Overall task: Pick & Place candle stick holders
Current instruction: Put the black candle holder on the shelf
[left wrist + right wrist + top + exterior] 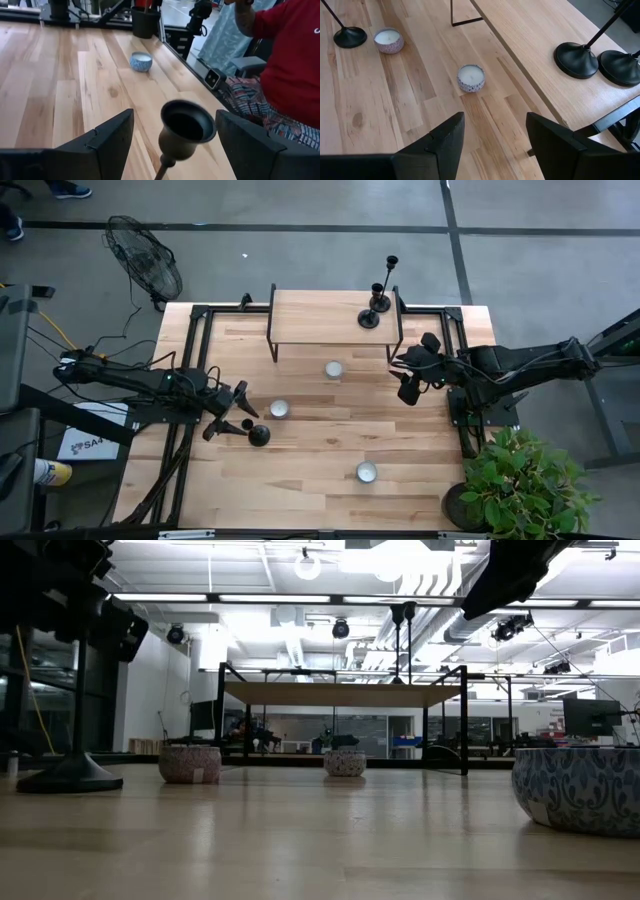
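Bench (300, 480): a pale wood top with black frame rails along its left and right edges.
Shelf (320, 315): a small raised wooden shelf on thin black legs, at the middle of the bench's far edge.
Holders on shelf (378, 300): two black holders stand upright side by side at the shelf's right end, their round bases (576, 60) almost touching.
Third holder (259, 435): upright on the bench top, left of centre, well apart from the shelf; the low view shows its domed base (72, 775) flat on the wood.
Left gripper (243, 408): at the third holder, fingers (105, 140) spread wide on either side of the stem, with the small cup top (187, 127) between them; the jaws are open and no contact shows.
Right gripper (408, 375): over the bench in front of the shelf's right end; jaws stand partly apart with nothing between them, only bare wood below.
Candles: three small patterned tins with white wax on the bench; one (333, 369) just in front of the shelf, one (279, 409) near the third holder, one (366, 472) toward the near edge.
Plant (520, 480): a green potted plant by the bench's near right corner.
Fan (145, 260): on the floor beyond the far left corner.
Person (295, 60): a red sleeve shows beside the bench in the left wrist view.
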Controlling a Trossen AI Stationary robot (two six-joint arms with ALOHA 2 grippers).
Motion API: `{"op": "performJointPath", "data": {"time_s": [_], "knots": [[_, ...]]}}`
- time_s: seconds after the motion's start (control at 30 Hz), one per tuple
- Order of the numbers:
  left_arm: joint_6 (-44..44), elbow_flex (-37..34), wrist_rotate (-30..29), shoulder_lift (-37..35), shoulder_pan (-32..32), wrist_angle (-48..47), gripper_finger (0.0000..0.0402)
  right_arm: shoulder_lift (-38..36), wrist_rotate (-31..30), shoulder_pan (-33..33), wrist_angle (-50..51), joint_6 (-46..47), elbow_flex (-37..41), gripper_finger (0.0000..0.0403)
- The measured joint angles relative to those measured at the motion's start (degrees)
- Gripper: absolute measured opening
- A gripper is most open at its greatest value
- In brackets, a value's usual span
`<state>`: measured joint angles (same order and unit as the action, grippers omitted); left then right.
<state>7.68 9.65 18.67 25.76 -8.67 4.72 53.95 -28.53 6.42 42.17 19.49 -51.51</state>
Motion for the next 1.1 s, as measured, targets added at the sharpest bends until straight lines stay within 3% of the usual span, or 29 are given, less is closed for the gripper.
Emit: {"op": "performJointPath", "data": {"time_s": [0.93,1.1], "knots": [[-1.7,0.0,-1.9,0.0,0.0,-1.7,0.0275,0.0,0.0,0.0,0.0,0.0,0.0,0.0208],[-1.7,0.0,-1.6,0.0,0.0,-1.7,0.0248,0.0,0.0,0.0,0.0,0.0,0.0,0.0208]]}}
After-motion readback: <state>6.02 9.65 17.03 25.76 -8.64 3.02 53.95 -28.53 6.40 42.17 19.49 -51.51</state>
